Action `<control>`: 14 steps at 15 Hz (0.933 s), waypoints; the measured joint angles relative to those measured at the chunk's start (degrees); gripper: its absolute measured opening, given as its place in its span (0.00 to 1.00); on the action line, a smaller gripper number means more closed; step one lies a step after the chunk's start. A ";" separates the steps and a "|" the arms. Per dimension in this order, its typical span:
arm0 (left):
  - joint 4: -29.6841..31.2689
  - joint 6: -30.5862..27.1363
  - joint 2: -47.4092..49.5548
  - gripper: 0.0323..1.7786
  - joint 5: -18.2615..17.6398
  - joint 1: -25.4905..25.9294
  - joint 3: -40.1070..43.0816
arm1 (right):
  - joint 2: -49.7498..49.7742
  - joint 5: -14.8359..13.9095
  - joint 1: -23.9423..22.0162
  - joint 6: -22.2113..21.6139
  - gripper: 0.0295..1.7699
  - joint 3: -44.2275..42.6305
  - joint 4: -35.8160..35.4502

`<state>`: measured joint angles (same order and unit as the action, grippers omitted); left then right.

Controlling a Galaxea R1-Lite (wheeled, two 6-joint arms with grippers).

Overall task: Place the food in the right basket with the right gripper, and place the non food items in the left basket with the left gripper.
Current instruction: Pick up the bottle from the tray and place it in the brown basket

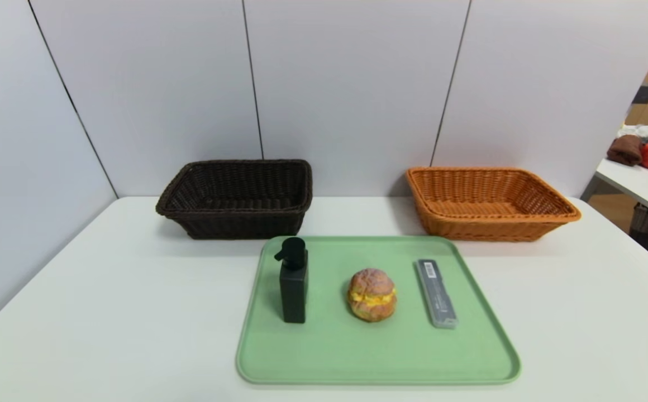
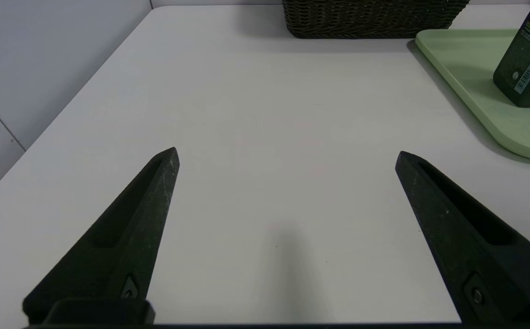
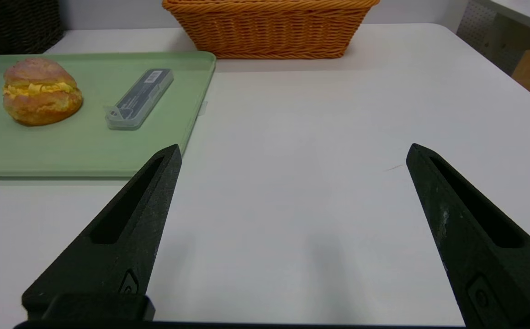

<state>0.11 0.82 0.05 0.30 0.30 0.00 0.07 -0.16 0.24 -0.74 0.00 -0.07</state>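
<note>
Wide-open, empty pincers [image 2: 287, 150] [image 3: 295, 144] (matte black, tapered) front the smooth-rimmed green tray [image 1: 380, 357] and crackle-crusted bun [image 1: 372, 295].

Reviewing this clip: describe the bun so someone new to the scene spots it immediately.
On the white table, in front of the two woven baskets, lies a green tray. Near the tray's middle, between a black pump bottle and a slim grey case, sits the bun. It alone there is round, with a crackled brownish crust and a yellow filling band.
</note>
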 joint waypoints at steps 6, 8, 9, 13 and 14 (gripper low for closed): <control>-6.33 2.29 -0.76 0.95 -0.52 -0.10 -8.95 | -0.26 0.82 0.00 -0.20 0.96 -10.17 7.67; -11.59 2.49 -3.10 0.95 -0.77 -0.17 -14.14 | -2.19 2.68 0.00 -0.22 0.96 -14.32 13.13; -12.95 2.54 -4.97 0.95 -0.96 -0.23 -16.46 | -3.93 3.10 0.02 -0.22 0.96 -15.76 13.63; -14.67 2.51 -16.03 0.95 -1.24 -1.62 -23.98 | -13.82 3.62 1.12 -0.30 0.96 -20.25 14.07; -14.82 2.45 -19.48 0.95 -1.34 -1.84 -25.47 | -16.88 3.60 1.35 -0.51 0.96 -20.94 14.09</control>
<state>-14.71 3.27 -19.43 -1.04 -1.54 -25.47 -16.81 3.44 1.60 -1.26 -20.94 14.02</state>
